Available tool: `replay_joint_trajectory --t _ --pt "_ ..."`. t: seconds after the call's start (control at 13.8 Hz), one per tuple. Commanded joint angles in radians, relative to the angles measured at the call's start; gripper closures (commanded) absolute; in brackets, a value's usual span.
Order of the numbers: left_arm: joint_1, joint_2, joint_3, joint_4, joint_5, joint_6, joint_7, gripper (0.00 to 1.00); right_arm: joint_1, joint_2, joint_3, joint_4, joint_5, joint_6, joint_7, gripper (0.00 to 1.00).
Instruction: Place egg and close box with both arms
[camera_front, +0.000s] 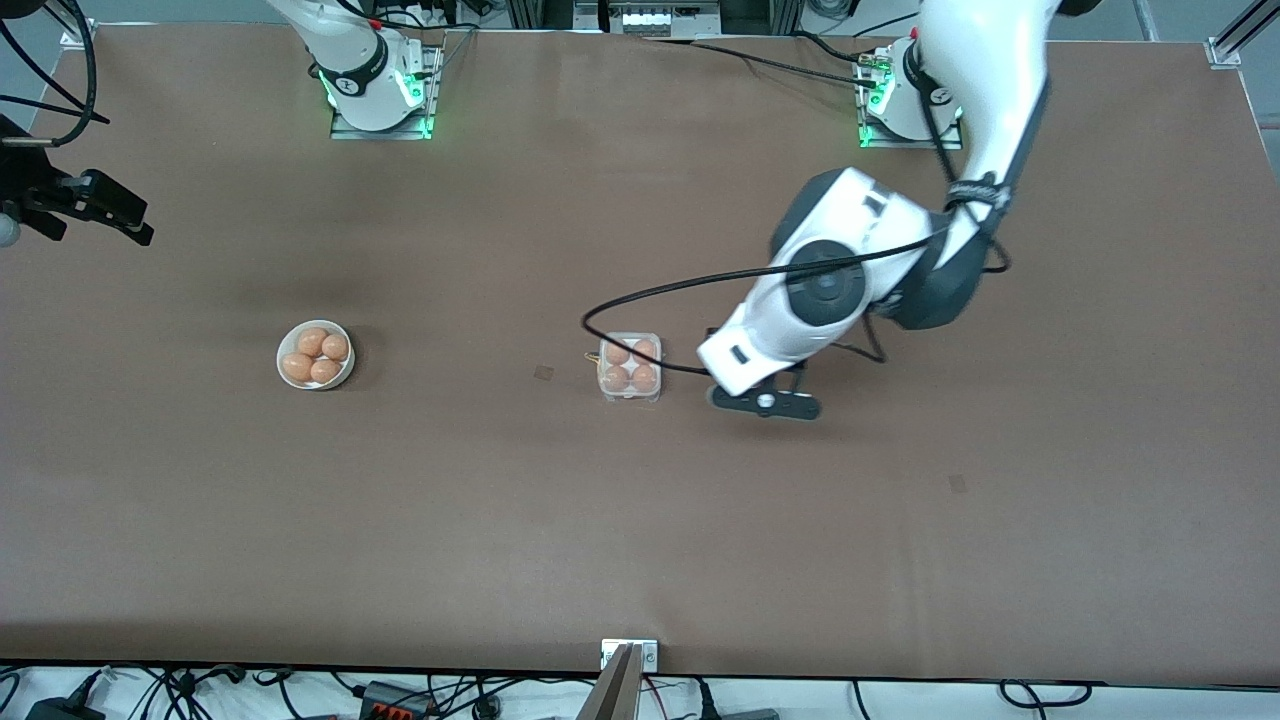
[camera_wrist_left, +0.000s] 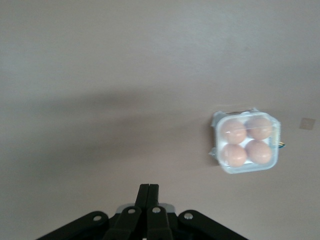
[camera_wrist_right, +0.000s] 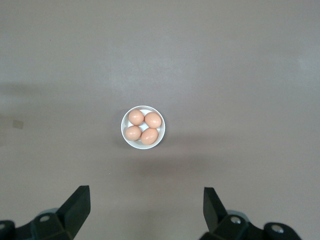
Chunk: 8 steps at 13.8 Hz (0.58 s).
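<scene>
Left hand (camera_wrist_left: 148, 192), pressed together, is hovering beside the egg carton (camera_front: 630, 367); right hand (camera_wrist_right: 145, 205), spread, is waiting over the bowl (camera_wrist_right: 123, 131). Unlatched lid risks springing open.

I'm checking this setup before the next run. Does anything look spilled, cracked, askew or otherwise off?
Nothing stands out. The box sits flat on the table with its clear lid down over four whole eggs. The bowl is upright, holding four eggs. The left gripper is shut beside the box; the right gripper is open above the bowl.
</scene>
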Motion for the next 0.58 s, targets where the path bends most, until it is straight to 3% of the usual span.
replay_joint_trajectory --t 0.0,0.36,0.51 --pt "0.079 -0.176 -0.007 -0.183 0.015 0.014 0.038 0.98 -0.011 -0.014 0.006 0.003 0.008 -0.017 -0.004 0.0" --pt "0.233 -0.382 -0.016 -0.385 0.015 0.002 0.193 0.98 -0.01 -0.014 0.008 0.003 0.0 0.0 -0.006 0.0" --pt "0.271 -0.447 -0.015 -0.407 0.013 -0.057 0.262 0.99 -0.01 -0.014 0.008 0.003 -0.001 0.003 -0.006 0.0"
